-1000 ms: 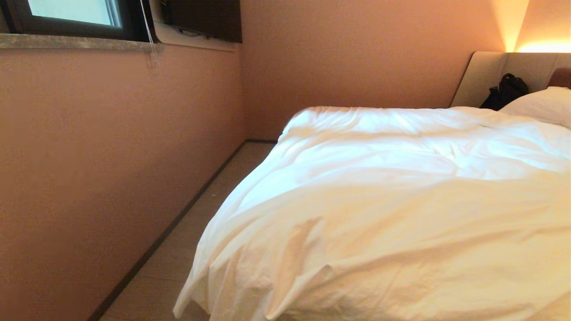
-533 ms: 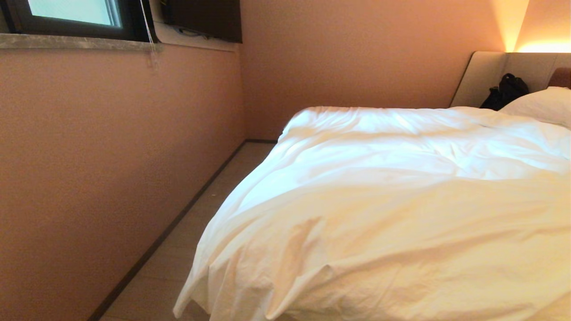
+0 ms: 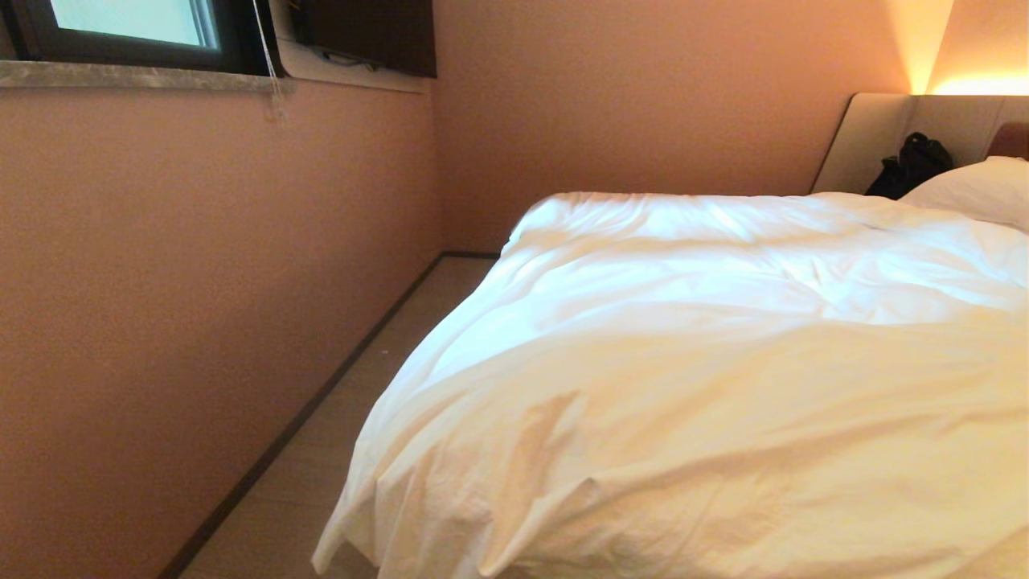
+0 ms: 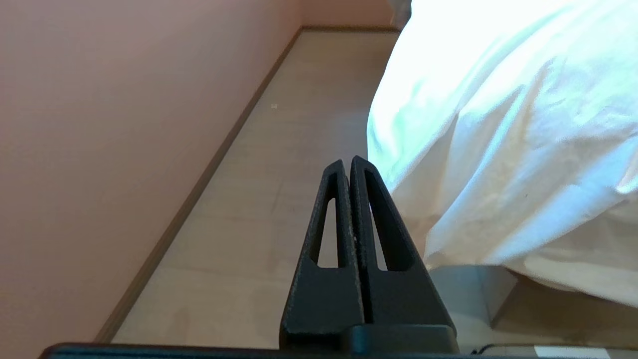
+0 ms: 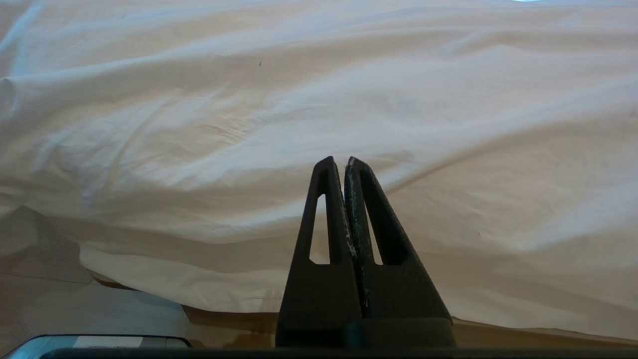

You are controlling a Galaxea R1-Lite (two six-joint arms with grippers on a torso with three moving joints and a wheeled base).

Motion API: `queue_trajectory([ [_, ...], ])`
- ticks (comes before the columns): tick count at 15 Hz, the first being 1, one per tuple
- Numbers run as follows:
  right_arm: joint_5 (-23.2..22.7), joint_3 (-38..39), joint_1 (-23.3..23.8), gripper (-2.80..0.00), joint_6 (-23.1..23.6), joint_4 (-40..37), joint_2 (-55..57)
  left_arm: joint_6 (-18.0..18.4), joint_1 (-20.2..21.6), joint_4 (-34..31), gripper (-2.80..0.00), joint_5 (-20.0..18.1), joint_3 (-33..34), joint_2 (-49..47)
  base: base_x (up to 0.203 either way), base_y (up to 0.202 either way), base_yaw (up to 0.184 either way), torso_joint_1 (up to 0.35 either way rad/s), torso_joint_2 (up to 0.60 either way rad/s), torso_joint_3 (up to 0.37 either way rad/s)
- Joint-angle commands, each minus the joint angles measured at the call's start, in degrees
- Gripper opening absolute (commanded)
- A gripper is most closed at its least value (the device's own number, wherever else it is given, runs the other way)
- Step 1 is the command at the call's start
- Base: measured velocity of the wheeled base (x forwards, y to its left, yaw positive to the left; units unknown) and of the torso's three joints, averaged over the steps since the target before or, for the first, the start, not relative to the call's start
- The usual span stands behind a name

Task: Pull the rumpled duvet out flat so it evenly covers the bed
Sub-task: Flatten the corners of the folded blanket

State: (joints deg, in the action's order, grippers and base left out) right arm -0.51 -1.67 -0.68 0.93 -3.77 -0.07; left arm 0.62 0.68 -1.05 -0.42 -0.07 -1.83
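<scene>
White cotton fills the near ground: the duvet (image 3: 691, 386) lies over the bed (image 5: 239, 319), puffed and creased, its near corner drooping toward the floor (image 3: 321, 474) beside the wall (image 3: 201, 281). Both arms sit low at the foot, empty. The left gripper (image 4: 347, 162) points at the floor strip just beside the hanging corner, fingers pressed together; the right gripper (image 5: 339, 162) faces the draped edge, fingers likewise together. Ridges run across the middle, so the spread looks uneven, though the far side is out of view and hard to judge. Further back, a pillow (image 3: 973, 189) rests near the headboard (image 3: 868, 137), with a black bag (image 3: 912, 165) beside it. A one-sided tug could drag the duvet off-centre; closed fingers would slide off cloth.
</scene>
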Motion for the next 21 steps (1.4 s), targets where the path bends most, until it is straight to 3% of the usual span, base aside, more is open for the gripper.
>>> queue_trajectory([
  [1, -0.02, 0.0, -0.02, -2.8, 0.04, -0.01, 0.07, 0.06, -0.05, -0.01, -2.8, -0.02, -0.01, 1.76, 0.0, 0.0, 0.0, 0.0, 0.0, 0.0],
  [21, -0.02, 0.0, -0.02, -2.8, 0.04, -0.01, 0.07, 0.39, 0.02, -0.01, -2.8, -0.11, -0.01, 1.74, 0.0, 0.0, 0.0, 0.0, 0.0, 0.0],
])
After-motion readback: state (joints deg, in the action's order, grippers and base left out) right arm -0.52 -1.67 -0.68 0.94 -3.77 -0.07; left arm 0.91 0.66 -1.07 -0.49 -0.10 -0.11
